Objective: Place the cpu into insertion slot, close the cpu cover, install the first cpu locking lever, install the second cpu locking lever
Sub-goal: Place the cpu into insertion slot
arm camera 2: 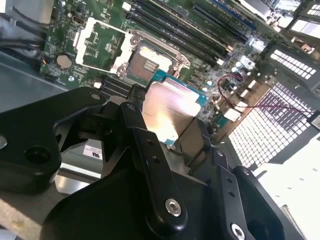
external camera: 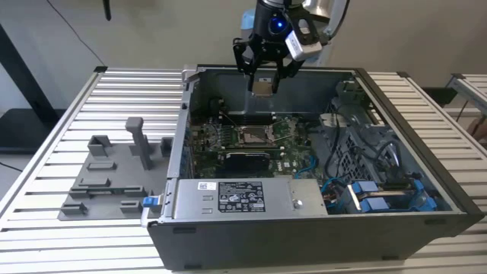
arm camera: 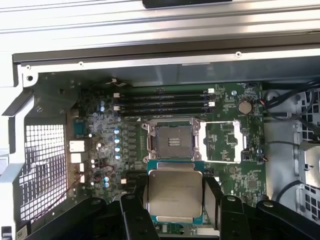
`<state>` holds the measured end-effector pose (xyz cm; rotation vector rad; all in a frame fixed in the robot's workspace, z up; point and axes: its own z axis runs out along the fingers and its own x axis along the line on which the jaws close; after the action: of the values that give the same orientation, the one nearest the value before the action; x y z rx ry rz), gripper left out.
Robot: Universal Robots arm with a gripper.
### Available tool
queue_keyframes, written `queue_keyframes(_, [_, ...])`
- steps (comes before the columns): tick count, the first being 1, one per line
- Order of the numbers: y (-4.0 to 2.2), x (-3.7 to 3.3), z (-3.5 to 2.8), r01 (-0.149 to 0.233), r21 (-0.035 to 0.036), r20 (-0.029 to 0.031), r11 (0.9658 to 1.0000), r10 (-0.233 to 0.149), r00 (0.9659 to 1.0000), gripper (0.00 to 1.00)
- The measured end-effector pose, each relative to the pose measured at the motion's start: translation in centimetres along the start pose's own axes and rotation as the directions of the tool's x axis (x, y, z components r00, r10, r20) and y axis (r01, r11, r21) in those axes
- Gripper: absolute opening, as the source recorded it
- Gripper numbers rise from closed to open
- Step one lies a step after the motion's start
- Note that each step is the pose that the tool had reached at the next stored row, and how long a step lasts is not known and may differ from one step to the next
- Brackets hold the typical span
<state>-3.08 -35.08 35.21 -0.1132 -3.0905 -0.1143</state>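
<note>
While the gripper hangs high over the far part of the computer case, we see its fingers drawn in narrow on two opposite edges of the cpu. It carries the chip flat, metal top towards the wrist cameras. As far as we can judge, the chip is in the air and well clear of the motherboard.

In both wrist views the insertion slot lies open and empty. The cpu cover is swung back and rests just beside the slot, with bare board showing through its cut-out middle.

What matters to us is the offset. In the exterior view the slot lies below the held chip, towards the near side of the case and a little to the exterior view's left. In the first wrist view the chip's edges run roughly parallel to the slot's edges, so we judge the two squares nearly aligned in turn, apart mainly in height and in that near-far shift.
</note>
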Motion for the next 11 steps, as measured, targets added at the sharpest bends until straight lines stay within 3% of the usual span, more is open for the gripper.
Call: queue_keyframes(11, [0.00,0.00,0.06,-0.011,-0.0006,0.0008,0.9999,0.011,0.9999,0.55])
